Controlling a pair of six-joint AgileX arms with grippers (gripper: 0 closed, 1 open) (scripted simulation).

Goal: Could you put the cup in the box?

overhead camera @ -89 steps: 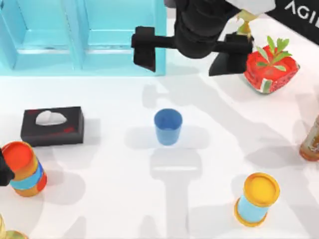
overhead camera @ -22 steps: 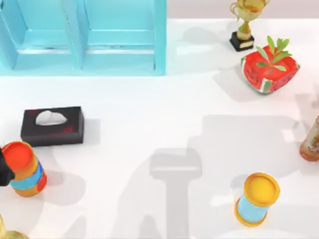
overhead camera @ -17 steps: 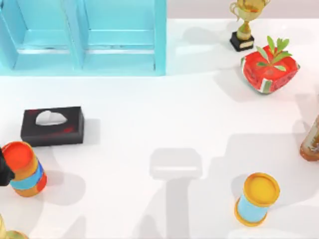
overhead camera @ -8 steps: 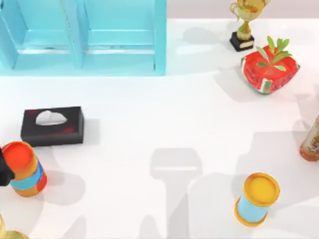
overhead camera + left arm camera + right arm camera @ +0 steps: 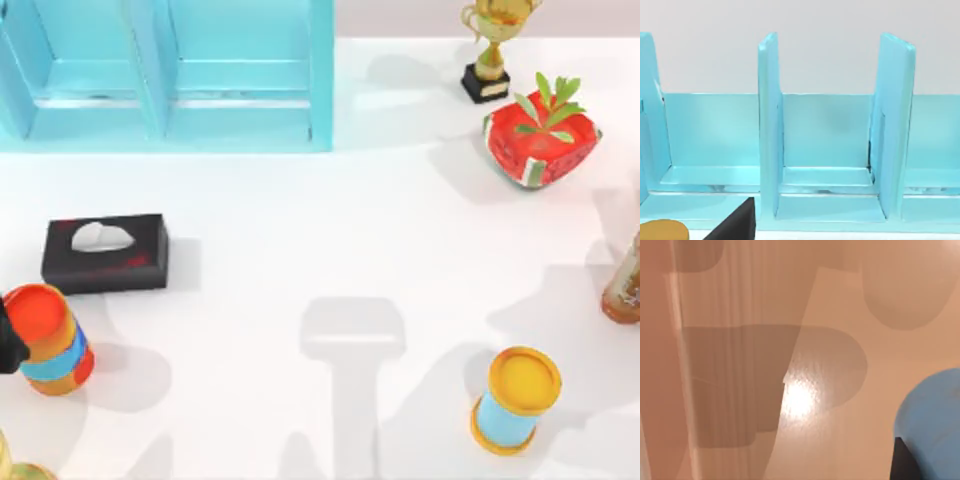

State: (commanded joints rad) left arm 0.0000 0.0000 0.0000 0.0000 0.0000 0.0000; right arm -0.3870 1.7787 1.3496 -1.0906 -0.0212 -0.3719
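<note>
1. Right up against the right gripper [image 5: 902, 462], seen as one dark part low in the right wrist view: the cup [image 5: 932, 422], a rounded blue surface touching that part
2. Cannot tell whether clamped on the cup, apart or together
3. Behind gripper and cup: a glossy tan surface [image 5: 805, 440] crossed by grey shadows, with one bright glare spot
4. Parked at the left edge of the table [image 5: 300, 230]: the left arm [image 5: 8, 345], a black bit touching the orange-lidded can [image 5: 45, 340]
5. Ahead of that arm, in the left wrist view: the box [image 5: 830, 150], light blue, with upright dividers and open compartments
6. Between the left arm and the box, seen from above: a black tissue box [image 5: 105, 252] lying flat, apart from both
7. Well apart from the left arm, toward the table's right side: a yellow-lidded can [image 5: 515, 400] upright, a red planter [image 5: 542, 135] with green leaves, a gold trophy [image 5: 490, 55] just beside it, and a brown bottle [image 5: 625, 285] at the right edge
8. Against 5.3 s ago: then the cup upright at mid-table and a black arm reaching across the box's right wall; now bare white table with soft shadows at that spot
9. Against 1.3 s ago: cans, tissue box, planter and trophy unmoved, the large shadow on the right half shifted toward the right edge
</note>
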